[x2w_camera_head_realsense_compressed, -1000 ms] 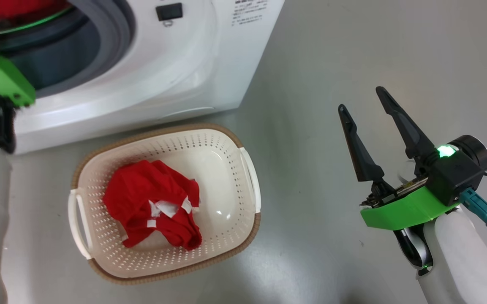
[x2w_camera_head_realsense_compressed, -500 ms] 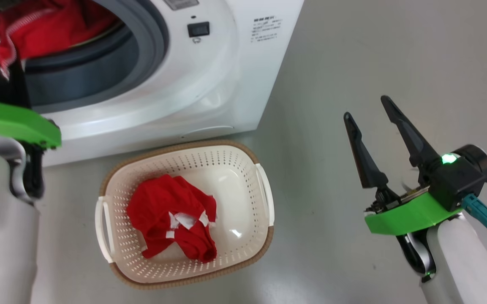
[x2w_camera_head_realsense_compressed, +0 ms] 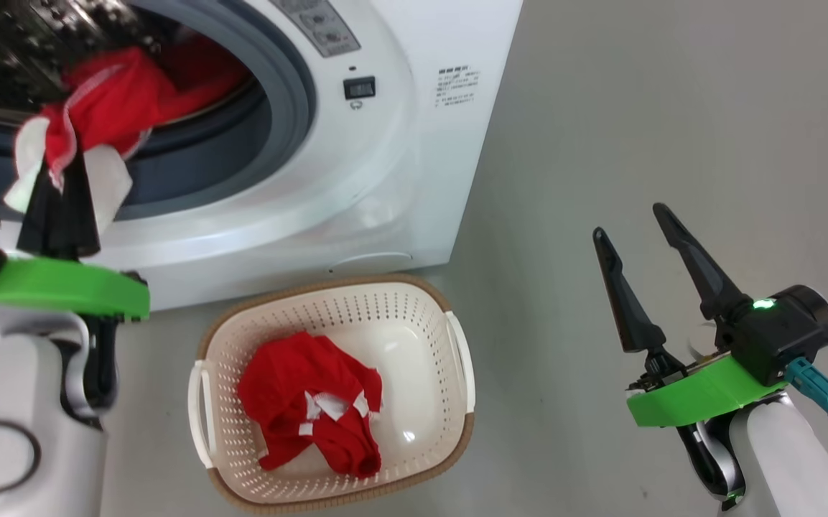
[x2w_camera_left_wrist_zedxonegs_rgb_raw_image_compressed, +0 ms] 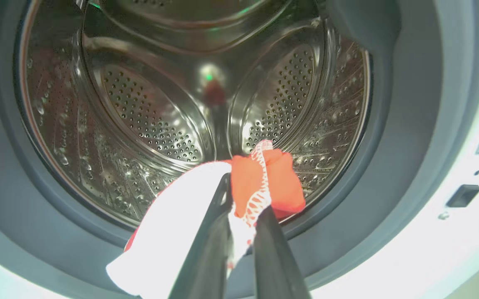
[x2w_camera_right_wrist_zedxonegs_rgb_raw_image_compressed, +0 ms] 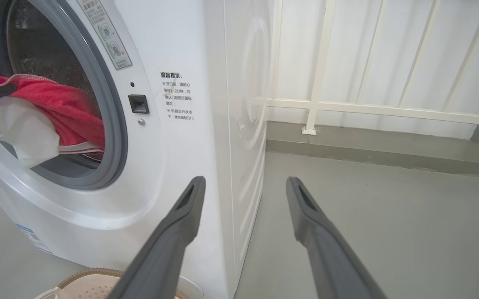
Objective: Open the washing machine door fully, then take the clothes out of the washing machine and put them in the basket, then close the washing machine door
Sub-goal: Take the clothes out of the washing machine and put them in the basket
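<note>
The white washing machine (x2w_camera_head_realsense_compressed: 385,179) fills the upper left, its steel drum (x2w_camera_left_wrist_zedxonegs_rgb_raw_image_compressed: 152,116) open toward me; the washing machine door is out of view. My left gripper (x2w_camera_head_realsense_compressed: 62,169) (x2w_camera_left_wrist_zedxonegs_rgb_raw_image_compressed: 243,195) is shut on a red garment with white trim (x2w_camera_head_realsense_compressed: 108,100) (x2w_camera_left_wrist_zedxonegs_rgb_raw_image_compressed: 264,182) (x2w_camera_right_wrist_zedxonegs_rgb_raw_image_compressed: 65,108), which hangs over the grey rubber ring at the drum's mouth. On the floor below the machine stands the cream basket (x2w_camera_head_realsense_compressed: 414,345) (x2w_camera_right_wrist_zedxonegs_rgb_raw_image_compressed: 85,286) with another red garment (x2w_camera_head_realsense_compressed: 299,388) lying in it. At the right, my right gripper (x2w_camera_head_realsense_compressed: 629,221) (x2w_camera_right_wrist_zedxonegs_rgb_raw_image_compressed: 245,182) hovers open above the floor with nothing between its fingers.
Grey floor (x2w_camera_head_realsense_compressed: 636,108) stretches to the right of the machine and around the basket. A white railing (x2w_camera_right_wrist_zedxonegs_rgb_raw_image_compressed: 318,83) and a low grey kerb run behind the machine's right side. A cable with a teal plug (x2w_camera_head_realsense_compressed: 819,384) trails from my right wrist.
The head camera has shifted, so machine and basket sit lower and further right. My left gripper has drawn back from the drum, pulling the red garment to the opening. The right gripper stays open.
</note>
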Available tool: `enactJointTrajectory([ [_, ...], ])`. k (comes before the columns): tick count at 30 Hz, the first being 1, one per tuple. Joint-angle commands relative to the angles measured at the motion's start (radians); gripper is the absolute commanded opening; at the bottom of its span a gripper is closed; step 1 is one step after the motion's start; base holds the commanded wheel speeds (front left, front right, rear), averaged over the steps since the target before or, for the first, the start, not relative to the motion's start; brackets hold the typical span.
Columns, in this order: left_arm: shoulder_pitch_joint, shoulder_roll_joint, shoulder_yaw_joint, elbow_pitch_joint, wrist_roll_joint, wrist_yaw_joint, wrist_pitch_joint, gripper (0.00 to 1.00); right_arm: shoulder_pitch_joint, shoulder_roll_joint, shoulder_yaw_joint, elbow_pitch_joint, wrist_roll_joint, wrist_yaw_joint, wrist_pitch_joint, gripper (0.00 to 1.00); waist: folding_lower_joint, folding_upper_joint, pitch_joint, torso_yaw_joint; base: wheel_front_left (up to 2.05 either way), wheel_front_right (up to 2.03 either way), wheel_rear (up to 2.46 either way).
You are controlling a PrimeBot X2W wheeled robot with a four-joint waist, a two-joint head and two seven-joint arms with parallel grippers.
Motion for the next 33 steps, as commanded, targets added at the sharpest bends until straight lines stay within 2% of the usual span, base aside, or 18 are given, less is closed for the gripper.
enactJointTrajectory([
  [1,0.032,0.040,0.030,-0.059,0.006,0.008,-0.012,0.00,0.014,0.002,0.016,-0.022,0.006,0.005,-0.006,1.00,0.0000,-0.0001,-0.027,0.003,0.00,0.00,0.00],
  [11,0.228,0.041,0.030,-0.361,0.023,0.067,0.025,0.00,0.046,0.009,0.016,-0.011,0.012,0.005,-0.006,1.00,0.0000,-0.0001,-0.113,-0.005,0.00,0.00,0.00],
  [18,0.346,0.051,0.041,-0.624,0.048,0.133,0.101,0.00,0.070,0.006,0.020,-0.001,0.019,0.005,-0.006,1.00,0.0000,-0.0001,-0.154,-0.007,0.00,0.00,0.00],
  [24,0.413,0.053,0.028,-0.812,0.061,0.158,0.157,0.00,0.077,0.004,0.027,-0.001,0.024,0.005,-0.006,1.00,0.0000,-0.0001,-0.165,-0.008,0.00,0.00,0.00],
  [28,0.446,0.048,0.019,-0.873,0.055,0.168,0.191,0.00,0.086,0.001,0.028,-0.003,0.024,0.005,-0.006,1.00,0.0000,-0.0001,-0.163,-0.006,0.00,0.00,0.00],
  [33,0.477,0.029,0.005,-0.854,0.019,0.164,0.209,0.00,0.084,-0.001,0.030,-0.003,0.023,0.005,-0.006,1.00,0.0000,-0.0001,-0.148,-0.004,0.00,0.00,0.00],
])
